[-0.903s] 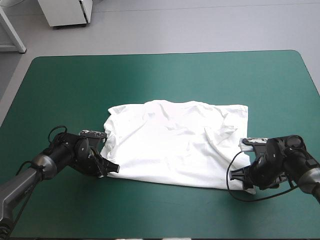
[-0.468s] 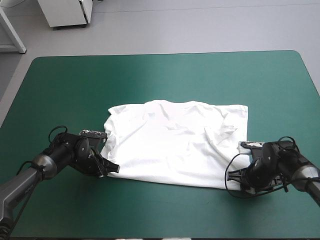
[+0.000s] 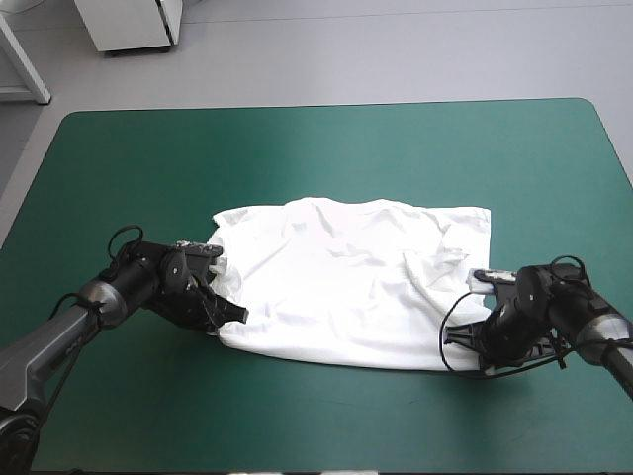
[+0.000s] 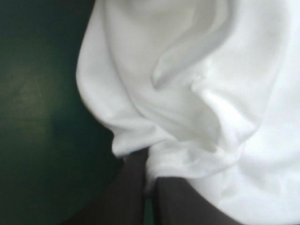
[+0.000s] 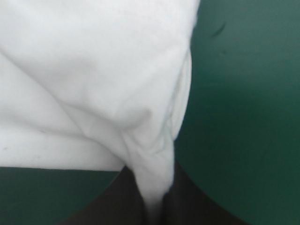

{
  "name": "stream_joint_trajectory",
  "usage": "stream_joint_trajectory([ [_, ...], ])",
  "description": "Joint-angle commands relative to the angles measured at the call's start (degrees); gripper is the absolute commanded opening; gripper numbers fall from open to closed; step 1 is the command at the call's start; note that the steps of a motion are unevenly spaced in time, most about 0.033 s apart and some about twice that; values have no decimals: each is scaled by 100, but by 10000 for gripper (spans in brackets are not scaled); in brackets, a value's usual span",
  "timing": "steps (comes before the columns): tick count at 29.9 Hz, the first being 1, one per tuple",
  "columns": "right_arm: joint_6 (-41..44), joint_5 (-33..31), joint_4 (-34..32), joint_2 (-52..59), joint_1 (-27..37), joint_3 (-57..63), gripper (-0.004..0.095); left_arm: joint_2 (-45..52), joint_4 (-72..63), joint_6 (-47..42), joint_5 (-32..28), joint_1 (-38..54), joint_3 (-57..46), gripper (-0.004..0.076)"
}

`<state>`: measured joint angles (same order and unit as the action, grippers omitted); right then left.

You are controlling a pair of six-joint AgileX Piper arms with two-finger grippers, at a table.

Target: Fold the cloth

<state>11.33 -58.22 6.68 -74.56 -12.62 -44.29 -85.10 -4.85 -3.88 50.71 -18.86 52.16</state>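
Observation:
The white T-shirt [image 3: 346, 282] lies spread on the teal-green table, collar toward the far edge. My left gripper [image 3: 226, 313] sits at its near-left corner, shut on the T-shirt; in the left wrist view the bunched white T-shirt [image 4: 187, 93] is pinched between the black fingers [image 4: 133, 187]. At the near-right corner my right gripper [image 3: 475, 341] is shut on the T-shirt as well, and the right wrist view shows a fold of the T-shirt [image 5: 93, 84] drawn down between its fingers [image 5: 187, 201].
Bare teal-green cover [image 3: 326, 158] surrounds the shirt, widest toward the left edge. A white cabinet [image 3: 129, 22] and a white table leg [image 3: 25, 59] stand on the floor beyond the table.
The left gripper has moved right and toward the far edge, dragging the shirt's near-left corner inward. The right gripper has shifted left along the near-right corner, gathering cloth.

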Motion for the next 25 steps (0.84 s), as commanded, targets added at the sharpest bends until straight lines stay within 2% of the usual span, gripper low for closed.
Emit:
stream_joint_trajectory([
  [1,70,-318,-184,478,-6,-746,-15,211,-124,203,176,-43,626,-9],
  [7,58,-719,-245,555,-6,-2049,-15,372,-111,388,594,-43,1621,-9],
  [10,58,-621,-323,555,-6,-2527,-15,370,-88,431,738,-43,2121,-9],
  [15,58,-191,-397,545,-6,-2938,-15,370,195,446,619,-43,2692,-9],
  [19,275,519,-617,476,-6,-2963,-15,362,629,388,195,-43,2963,-9],
  [25,364,1228,-833,84,-6,-2963,-15,120,1315,22,-585,-32,3158,-9],
])
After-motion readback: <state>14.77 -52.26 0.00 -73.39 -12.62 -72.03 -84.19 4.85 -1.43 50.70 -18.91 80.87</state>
